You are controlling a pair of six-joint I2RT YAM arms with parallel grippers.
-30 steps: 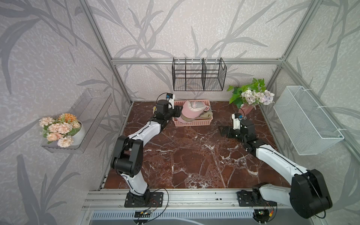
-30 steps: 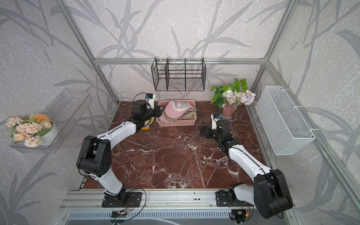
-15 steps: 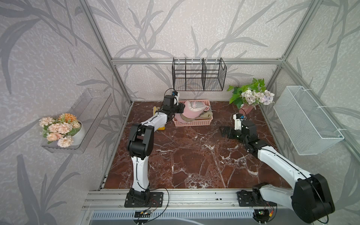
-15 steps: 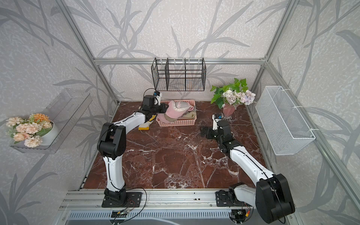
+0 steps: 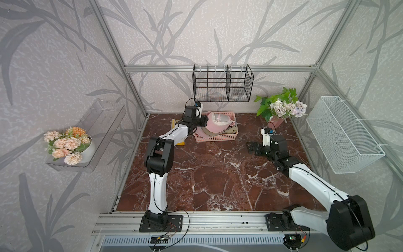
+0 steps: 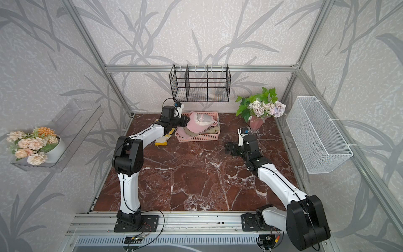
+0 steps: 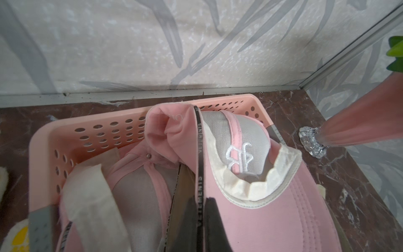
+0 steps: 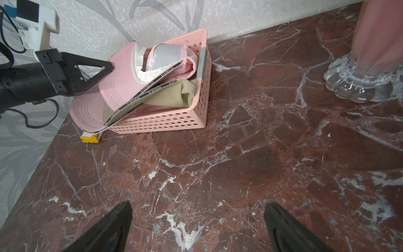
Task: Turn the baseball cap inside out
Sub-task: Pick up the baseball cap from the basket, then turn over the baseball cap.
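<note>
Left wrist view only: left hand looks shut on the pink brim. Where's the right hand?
Observer: the right hand is open and empty, low over the marble table, apart from the basket.
Operator: What's under the pink cap?
Observer: A beige cap lies beneath the pink cap, in the same basket.
Operator: Anything sticking out?
Observer: A second pink brim overhangs the basket's end nearest the left hand.

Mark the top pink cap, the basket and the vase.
top pink cap [image 8: 118,87]: right wrist view, on its brim.
basket [image 8: 165,122]: right wrist view, on its perforated wall.
vase [image 8: 359,87]: right wrist view, on its clear glass foot.
</note>
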